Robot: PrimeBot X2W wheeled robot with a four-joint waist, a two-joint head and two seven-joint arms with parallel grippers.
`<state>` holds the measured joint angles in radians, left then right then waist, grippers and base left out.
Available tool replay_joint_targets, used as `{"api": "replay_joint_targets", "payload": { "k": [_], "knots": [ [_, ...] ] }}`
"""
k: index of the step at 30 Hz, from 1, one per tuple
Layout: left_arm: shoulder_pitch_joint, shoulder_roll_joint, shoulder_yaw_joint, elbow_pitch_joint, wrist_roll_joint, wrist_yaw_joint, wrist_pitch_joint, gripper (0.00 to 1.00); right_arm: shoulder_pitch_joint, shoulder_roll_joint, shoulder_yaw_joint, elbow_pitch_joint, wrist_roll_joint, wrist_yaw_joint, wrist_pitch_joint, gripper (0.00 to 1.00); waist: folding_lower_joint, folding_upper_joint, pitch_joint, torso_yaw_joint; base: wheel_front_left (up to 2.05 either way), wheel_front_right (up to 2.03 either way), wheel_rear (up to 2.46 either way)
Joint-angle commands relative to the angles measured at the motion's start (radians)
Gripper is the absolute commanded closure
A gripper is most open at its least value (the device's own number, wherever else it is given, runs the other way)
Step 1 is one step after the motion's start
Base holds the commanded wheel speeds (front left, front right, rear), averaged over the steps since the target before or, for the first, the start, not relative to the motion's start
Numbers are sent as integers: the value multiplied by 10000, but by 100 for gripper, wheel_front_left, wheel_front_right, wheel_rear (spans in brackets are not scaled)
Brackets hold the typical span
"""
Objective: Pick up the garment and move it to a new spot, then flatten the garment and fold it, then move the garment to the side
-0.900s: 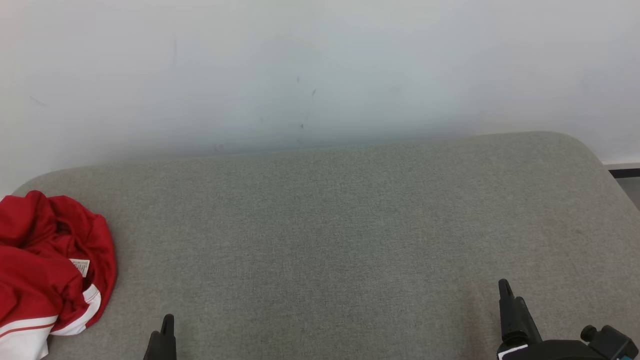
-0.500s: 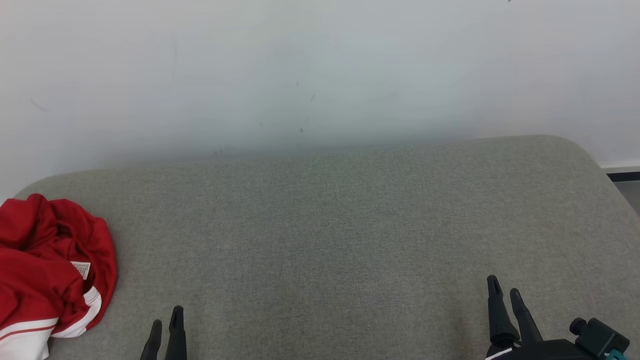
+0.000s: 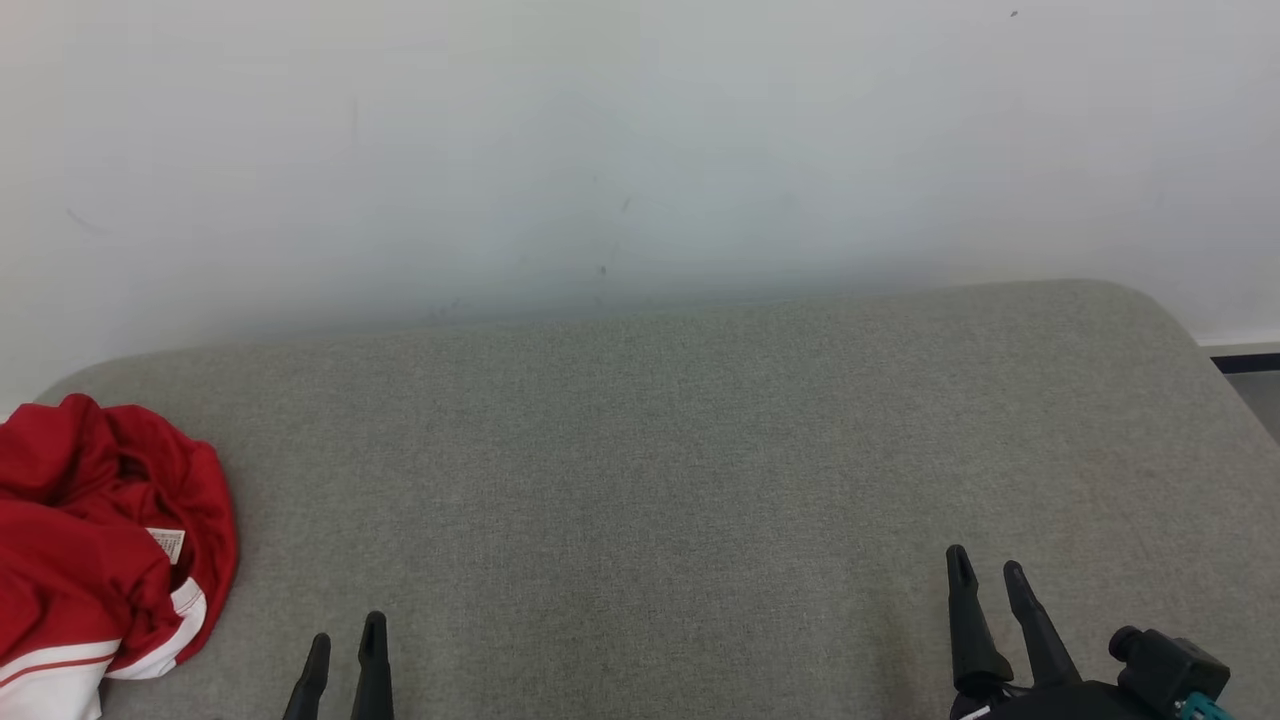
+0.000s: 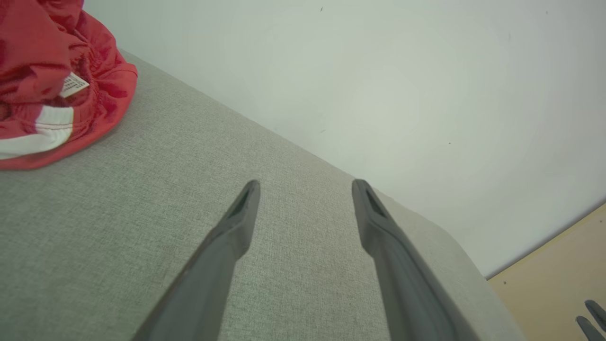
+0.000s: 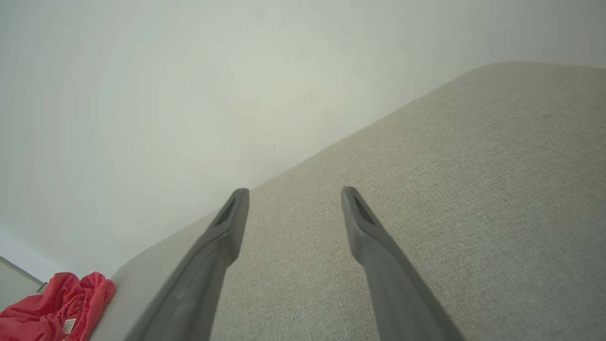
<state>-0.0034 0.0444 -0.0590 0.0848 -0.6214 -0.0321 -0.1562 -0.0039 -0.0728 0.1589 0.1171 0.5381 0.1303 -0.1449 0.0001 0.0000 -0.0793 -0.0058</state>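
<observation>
The garment [image 3: 95, 545] is red with white bands and a small white label, and it lies crumpled at the far left edge of the grey cushioned surface [image 3: 650, 450]. The same red heap fills the upper left of the left wrist view [image 4: 52, 76] and sits small at the bottom left of the right wrist view [image 5: 57, 308]. My left gripper [image 3: 346, 638] hovers open near the front edge, right of the garment and apart from it, its fingers [image 4: 236, 222] empty. Far to the right my right gripper [image 3: 986, 565] is open over bare fabric, fingers [image 5: 364, 227] empty.
A pale wall [image 3: 640, 150] rises straight behind the cushioned surface. The surface has rounded far corners, and floor with a dark skirting strip [image 3: 1245, 360] shows past its right end. A tan panel stands beyond the edge in the left wrist view.
Both grippers have shifted: the left one a little right, with both fingers now showing, the right one leftward. The whole head view has slid down slightly, so the camera has moved. The garment lies as before.
</observation>
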Motion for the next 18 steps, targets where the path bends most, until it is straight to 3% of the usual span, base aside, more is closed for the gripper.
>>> {"api": "replay_joint_targets", "payload": {
  "k": [1, 18],
  "knots": [
    [59, 58, -28, -164, 321, 62, -97, 0, 61, -89, 109, -153, -306, 4, -112, 0, -1, 0, -15, 8, 0, 0, 0],
    [130, 70, -109, -295, 1711, 354, -491, 0, 251, -95, 536, -510, -1913, 5, -543, 0, -1, 0, -120, 75, 0, 0, 0]
  ]
}}
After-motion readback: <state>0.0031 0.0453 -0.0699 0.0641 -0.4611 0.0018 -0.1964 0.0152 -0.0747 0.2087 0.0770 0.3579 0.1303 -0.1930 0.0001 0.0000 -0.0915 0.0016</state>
